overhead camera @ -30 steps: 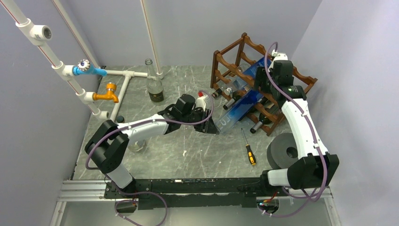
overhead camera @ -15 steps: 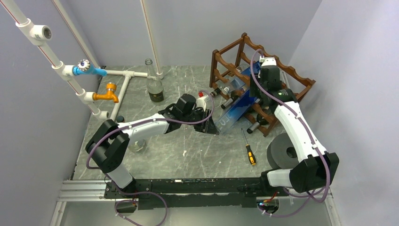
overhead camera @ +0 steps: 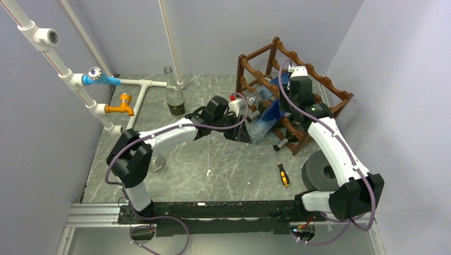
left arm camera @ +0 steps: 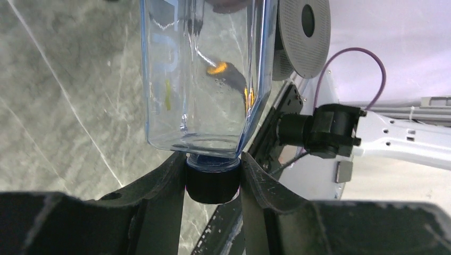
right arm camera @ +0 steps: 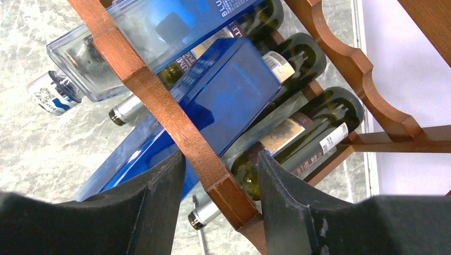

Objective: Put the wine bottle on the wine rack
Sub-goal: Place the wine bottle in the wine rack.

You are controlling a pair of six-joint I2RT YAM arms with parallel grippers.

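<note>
The wine bottle [overhead camera: 264, 121] is a square, blue-tinted clear bottle with a black cap [left arm camera: 213, 185]. It lies slanted, with its base in the wine rack's [overhead camera: 315, 79] lower tier and its neck pointing out to the front left. My left gripper [overhead camera: 241, 134] is shut on the cap [left arm camera: 213, 175]. The dark reddish-brown wine rack holds several other bottles. My right gripper [overhead camera: 286, 105] is over the rack, open, its jaws astride a wooden rail [right arm camera: 159, 101]. Below it the blue bottle [right arm camera: 228, 90] shows behind that rail.
A clear bottle with a silver cap [right arm camera: 53, 93] and green wine bottles [right arm camera: 298, 127] lie in the rack. A screwdriver [overhead camera: 281, 169] and a grey roll [overhead camera: 319, 170] sit at the front right. An upright glass bottle [overhead camera: 174, 96] and white pipes with taps [overhead camera: 122, 103] stand at the back left.
My left arm has pushed the bottle up and right, deeper into the rack. My right gripper has moved left and down over the rack's front rail. The rack has shifted slightly left.
</note>
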